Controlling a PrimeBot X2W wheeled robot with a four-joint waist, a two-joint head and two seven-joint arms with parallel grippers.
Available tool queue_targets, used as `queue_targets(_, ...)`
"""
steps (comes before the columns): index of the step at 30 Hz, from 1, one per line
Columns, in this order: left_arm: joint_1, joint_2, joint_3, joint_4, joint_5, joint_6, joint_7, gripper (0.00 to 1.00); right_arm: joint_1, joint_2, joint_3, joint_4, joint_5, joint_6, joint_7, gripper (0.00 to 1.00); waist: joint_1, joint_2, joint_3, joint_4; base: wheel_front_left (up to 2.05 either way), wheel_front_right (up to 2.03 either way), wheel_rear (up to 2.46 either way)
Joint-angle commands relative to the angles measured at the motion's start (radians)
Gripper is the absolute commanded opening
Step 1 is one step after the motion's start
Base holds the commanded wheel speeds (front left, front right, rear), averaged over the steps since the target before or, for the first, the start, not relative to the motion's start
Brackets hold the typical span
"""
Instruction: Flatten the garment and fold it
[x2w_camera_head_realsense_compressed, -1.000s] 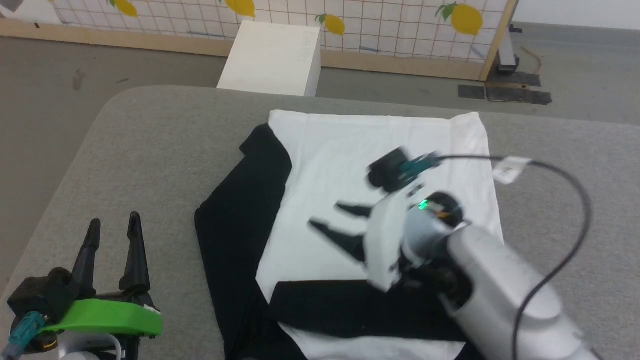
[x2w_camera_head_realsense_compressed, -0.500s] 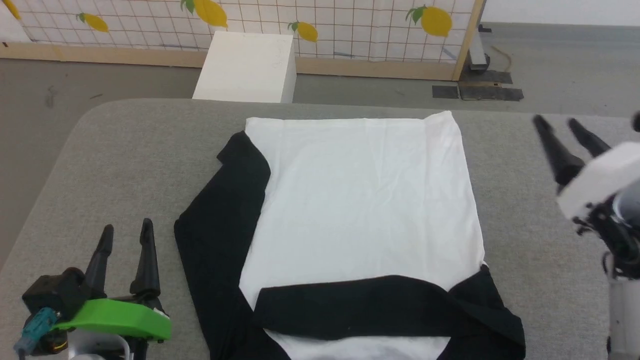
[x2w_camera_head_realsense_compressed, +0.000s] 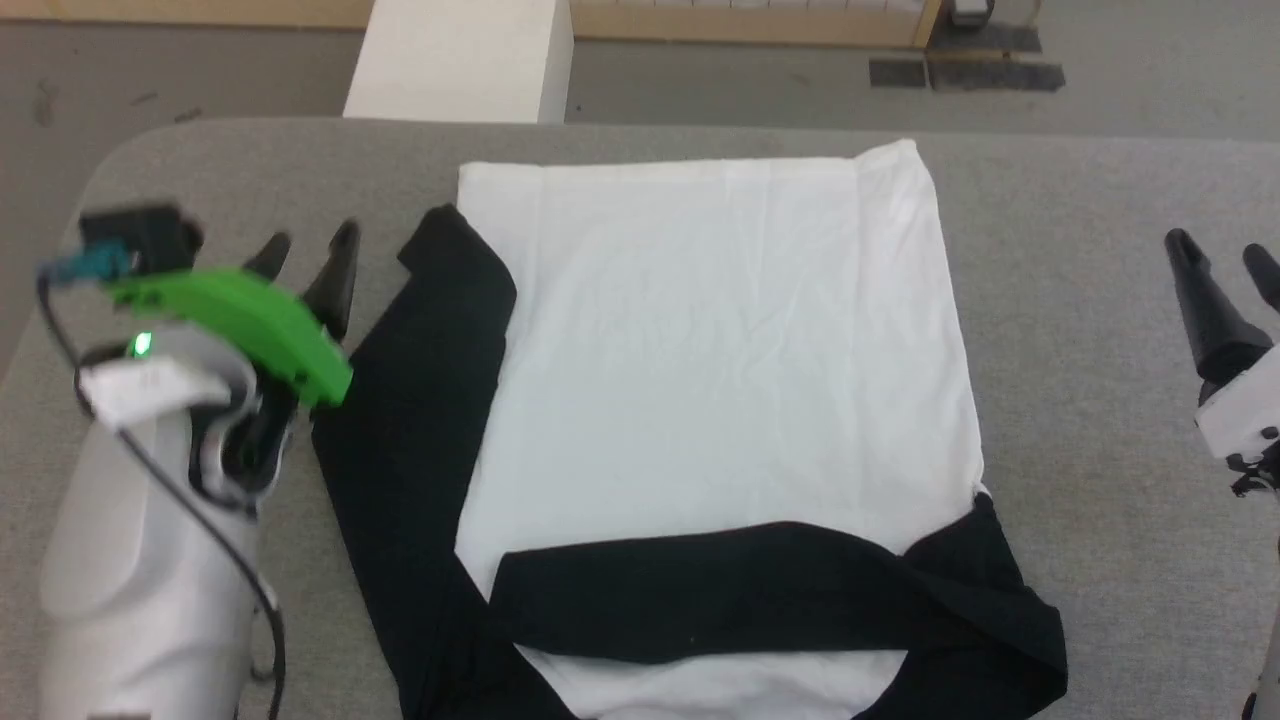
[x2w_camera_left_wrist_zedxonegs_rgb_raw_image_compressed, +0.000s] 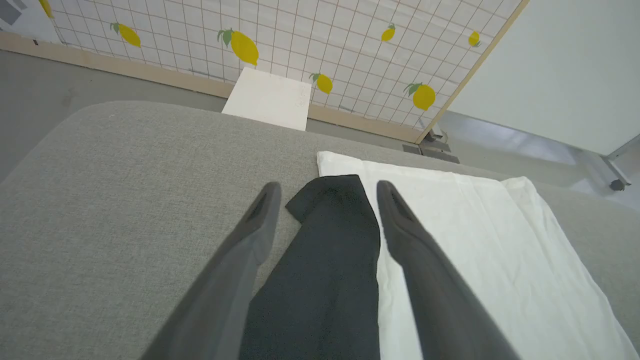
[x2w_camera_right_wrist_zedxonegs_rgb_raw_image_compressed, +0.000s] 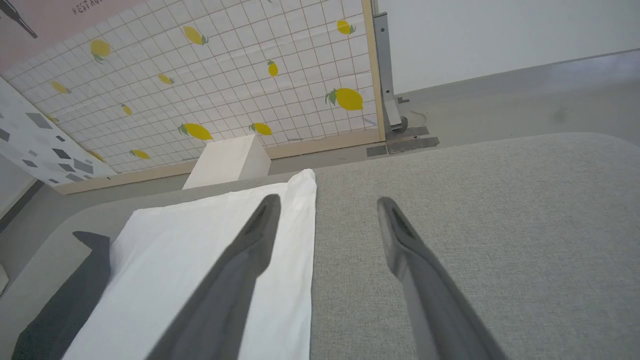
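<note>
Garment (x2w_camera_head_realsense_compressed: 720, 350), soft white cloth with black sleeves, lies smooth and squarish on the grey woven table (x2w_camera_head_realsense_compressed: 1100, 200). Left gripper (x2w_camera_head_realsense_compressed: 310, 245) is spread wide and empty. Its wrist view frames the smooth left sleeve (x2w_camera_left_wrist_zedxonegs_rgb_raw_image_compressed: 330, 250) between the fingers. Right gripper (x2w_camera_head_realsense_compressed: 1217, 250), likewise wide, hangs beside the garment.

The shirt (x2w_camera_head_realsense_compressed: 710, 350) was plain white with black sleeves (x2w_camera_head_realsense_compressed: 420, 400); the tabletop (x2w_camera_head_realsense_compressed: 1080, 300), a flecked grey weave. The left gripper (x2w_camera_head_realsense_compressed: 310, 240) had dark fingers (x2w_camera_head_realsense_compressed: 338, 275) and a bright green mount (x2w_camera_head_realsense_compressed: 240, 318). The screen (x2w_camera_left_wrist_zedxonegs_rgb_raw_image_compressed: 320, 35) carried yellow lemons (x2w_camera_left_wrist_zedxonegs_rgb_raw_image_compressed: 245, 46) on a white grid.
</note>
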Motion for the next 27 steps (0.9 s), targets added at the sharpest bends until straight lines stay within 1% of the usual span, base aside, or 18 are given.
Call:
queue_targets(1,-0.070,-0.003,-0.014,0.031,-0.010,-0.005,0.042,1.00,-0.007,0.005,-0.007,-0.015,-0.011,-0.001,0.009,1.00,0.0000,0.0000,0.069,-0.008,0.00,0.00,0.00)
queue_targets(4,-0.212,-0.017,-0.049,0.129,-0.024,0.015,0.178,1.00,-0.012,0.008,-0.010,-0.043,-0.023,-0.001,0.029,1.00,0.0000,0.0000,0.106,-0.015,0.00,0.00,0.00)
queue_targets(8,-0.337,-0.019,-0.096,0.240,-0.008,0.052,0.330,1.00,-0.025,0.011,-0.001,-0.066,-0.026,-0.001,0.041,1.00,0.0000,0.0000,0.142,-0.038,0.00,0.00,0.00)
queue_targets(10,-0.372,-0.014,-0.119,0.284,0.007,0.073,0.395,1.00,-0.028,0.011,0.001,-0.073,-0.022,-0.001,0.044,1.00,0.0000,0.0000,0.156,-0.050,0.00,0.00,0.00)
queue_targets(13,-0.408,-0.010,-0.133,0.321,0.015,0.091,0.446,1.00,-0.030,0.012,-0.002,-0.078,-0.012,-0.001,0.043,1.00,0.0000,0.0000,0.174,-0.064,0.00,0.00,0.00)
queue_targets(21,-0.449,-0.008,-0.140,0.368,0.021,0.091,0.425,1.00,-0.029,0.012,-0.012,-0.087,-0.002,-0.001,0.038,1.00,0.0000,0.0000,0.211,-0.077,0.00,0.00,0.00)
queue_targets(27,-0.455,-0.003,-0.138,0.406,0.040,0.104,0.344,1.00,-0.027,0.012,-0.006,-0.084,0.010,-0.001,0.039,1.00,0.0000,0.0000,0.223,-0.074,0.00,0.00,0.00)
